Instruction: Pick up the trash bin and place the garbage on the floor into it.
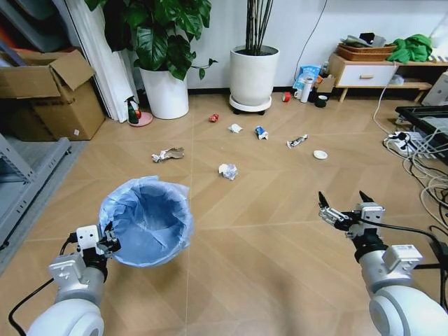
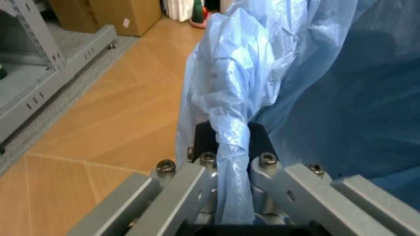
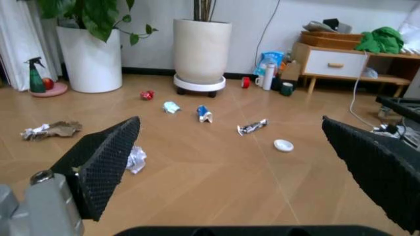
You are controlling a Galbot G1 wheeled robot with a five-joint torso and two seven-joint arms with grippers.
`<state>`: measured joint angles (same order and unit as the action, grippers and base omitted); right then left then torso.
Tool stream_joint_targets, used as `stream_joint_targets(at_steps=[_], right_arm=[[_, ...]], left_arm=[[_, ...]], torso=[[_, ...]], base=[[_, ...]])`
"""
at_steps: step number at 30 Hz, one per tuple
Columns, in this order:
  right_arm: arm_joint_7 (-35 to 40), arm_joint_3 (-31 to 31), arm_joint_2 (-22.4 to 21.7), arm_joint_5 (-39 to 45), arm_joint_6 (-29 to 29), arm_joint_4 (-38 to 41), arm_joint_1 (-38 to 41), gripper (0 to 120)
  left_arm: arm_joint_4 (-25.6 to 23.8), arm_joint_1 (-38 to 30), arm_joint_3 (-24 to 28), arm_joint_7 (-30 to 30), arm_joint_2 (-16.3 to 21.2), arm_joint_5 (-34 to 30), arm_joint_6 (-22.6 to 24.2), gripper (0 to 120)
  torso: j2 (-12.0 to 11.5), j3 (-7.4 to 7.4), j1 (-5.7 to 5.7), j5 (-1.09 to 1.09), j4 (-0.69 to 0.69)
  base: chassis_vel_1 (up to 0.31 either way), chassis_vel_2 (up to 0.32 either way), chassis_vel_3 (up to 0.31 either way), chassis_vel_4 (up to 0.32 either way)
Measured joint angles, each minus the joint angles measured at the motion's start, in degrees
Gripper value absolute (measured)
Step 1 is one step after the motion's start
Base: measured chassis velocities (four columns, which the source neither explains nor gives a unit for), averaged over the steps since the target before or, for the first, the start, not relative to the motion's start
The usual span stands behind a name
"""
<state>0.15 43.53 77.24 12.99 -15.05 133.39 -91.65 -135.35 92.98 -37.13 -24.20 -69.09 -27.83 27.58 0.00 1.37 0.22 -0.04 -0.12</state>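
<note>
The left gripper (image 1: 110, 241) holds the trash bin (image 1: 148, 222) by its near rim, fingers (image 2: 261, 142) pinched on the bunched light-blue bag (image 2: 229, 113) at the robot's left front. The right gripper (image 1: 346, 205) hovers above the herringbone floor (image 1: 266, 245) at the right front, its black ridged fingers (image 3: 108, 160) spread wide with nothing between them. Garbage lies scattered ahead: a crumpled white paper wad (image 1: 228, 171) nearest, a brownish wrapper (image 1: 168, 154) to the left, a second white wad (image 1: 235, 128), a red crushed piece (image 1: 213, 117), a blue-white wrapper (image 1: 261, 132), a black-white tube wrapper (image 1: 297, 141) and a white round lid (image 1: 320, 155). Two white plant pots (image 1: 253, 77) stand by the far wall.
</note>
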Motion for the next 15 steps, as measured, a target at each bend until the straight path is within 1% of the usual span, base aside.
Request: stream_joint_targets(at_steps=[15], right_arm=[[-0.1, 0.1, -0.1, -0.2, 0.5, 0.0, -0.1, 100]], left_arm=[[-0.2, -0.1, 0.1, 0.0, -0.3, 0.0, -0.4, 0]], torso=[[0.0, 0.0, 0.0, 0.01, -0.01]], base=[[-0.167, 0.254, 0.165, -0.251]])
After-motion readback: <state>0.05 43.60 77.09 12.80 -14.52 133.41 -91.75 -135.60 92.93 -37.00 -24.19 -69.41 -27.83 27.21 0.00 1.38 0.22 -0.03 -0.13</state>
